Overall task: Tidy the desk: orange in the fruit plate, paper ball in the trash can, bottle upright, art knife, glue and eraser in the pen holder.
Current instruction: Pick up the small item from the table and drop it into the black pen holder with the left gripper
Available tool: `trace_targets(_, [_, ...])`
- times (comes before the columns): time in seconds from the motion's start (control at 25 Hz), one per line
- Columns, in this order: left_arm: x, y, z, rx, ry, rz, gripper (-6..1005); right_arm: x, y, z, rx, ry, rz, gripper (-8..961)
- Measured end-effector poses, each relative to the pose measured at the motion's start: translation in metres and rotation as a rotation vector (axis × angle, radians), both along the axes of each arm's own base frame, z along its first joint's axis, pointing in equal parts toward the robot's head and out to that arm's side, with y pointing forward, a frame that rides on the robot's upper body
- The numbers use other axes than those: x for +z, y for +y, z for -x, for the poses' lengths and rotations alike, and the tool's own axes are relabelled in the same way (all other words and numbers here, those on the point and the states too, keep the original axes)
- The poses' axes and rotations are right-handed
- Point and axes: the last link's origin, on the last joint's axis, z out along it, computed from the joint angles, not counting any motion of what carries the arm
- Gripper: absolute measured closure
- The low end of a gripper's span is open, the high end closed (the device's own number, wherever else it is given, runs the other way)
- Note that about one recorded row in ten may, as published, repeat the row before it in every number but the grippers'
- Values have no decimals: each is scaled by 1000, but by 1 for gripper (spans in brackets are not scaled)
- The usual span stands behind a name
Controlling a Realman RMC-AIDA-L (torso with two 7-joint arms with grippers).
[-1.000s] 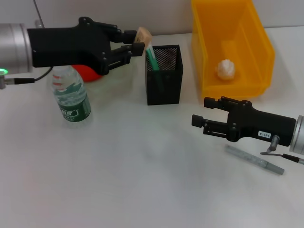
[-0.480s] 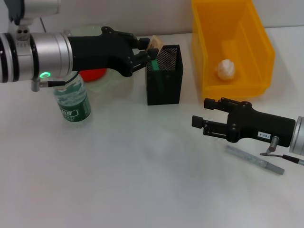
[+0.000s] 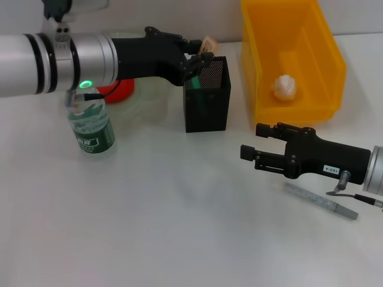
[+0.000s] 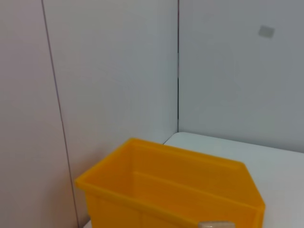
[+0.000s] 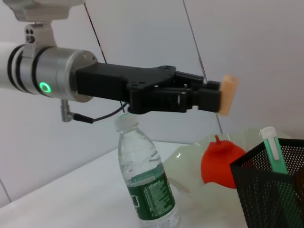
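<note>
White tabletop (image 3: 179, 227) spread across the head view. Up at the far right, big yellow trash can (image 3: 291, 60), open, paper ball (image 3: 285, 86) lying inside on its floor. Same bin filling the lower part of the left wrist view (image 4: 166, 190). Reaching in from the left at height, left arm, left pincer (image 3: 200, 52) hanging above the near-left rim of the pen holder (image 3: 206, 94), clamped on the tan eraser (image 3: 209, 43); seen side-on from the right wrist view, eraser (image 5: 229, 94) pinched at the very tips of the left pincer (image 5: 213, 97), well clear of the mesh below. On the right side, right pincer (image 3: 247, 152) well above the tabletop, pointing left, fingers apart, nothing between them. Bottle (image 3: 90, 122) upright near the left, green label, just under the left arm; upright too in the right wrist view (image 5: 145, 180). Behind it, pale fruit plate (image 3: 149, 95) mostly hidden by the arm, with a red-orange fruit, the orange, sitting in it; stem visible in the right wrist view (image 5: 218, 164). Black mesh pen holder standing between plate and trash can, green glue (image 3: 194, 81) stick leaning inside, white cap poking over the rim (image 5: 270, 142). Smallest item: grey art knife (image 3: 321, 201) flat on the tabletop, just beside and under the right arm.
</note>
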Motion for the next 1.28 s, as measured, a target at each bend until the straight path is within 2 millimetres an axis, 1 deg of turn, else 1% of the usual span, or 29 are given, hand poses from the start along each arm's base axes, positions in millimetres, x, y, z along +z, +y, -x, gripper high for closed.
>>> trace_targets(0.2, [-4, 5, -1, 18, -1, -3, 738, 0, 1, 0, 1, 0, 0, 195])
trace_targets(0.24, [-9, 10, -1, 44, 1, -6, 739, 0, 1, 0, 1, 0, -1, 195])
trace_targets(0.36, [-14, 13, 0, 63, -3, -9, 739, 0, 1, 1, 1, 1, -1, 195])
trace_targets(0.4, [-22, 16, 0, 80, 2, -21, 739, 0, 1, 1, 1, 1, -2, 195])
trace_targets(0.68, [-35, 22, -3, 95, 33, -49, 709, 0, 1, 1, -1, 4, -1, 195])
trace_targets(0.8, [-37, 23, -4, 103, 33, -52, 696, 0, 1, 1, -2, 5, -2, 195])
trace_targets(0.88, [-37, 27, 1, 129, 33, -71, 688, 0, 1, 1, -3, 6, -2, 195])
trace_targets(1.28, [-39, 26, 4, 158, 11, -67, 645, 0, 2, 2, 0, 6, -3, 195])
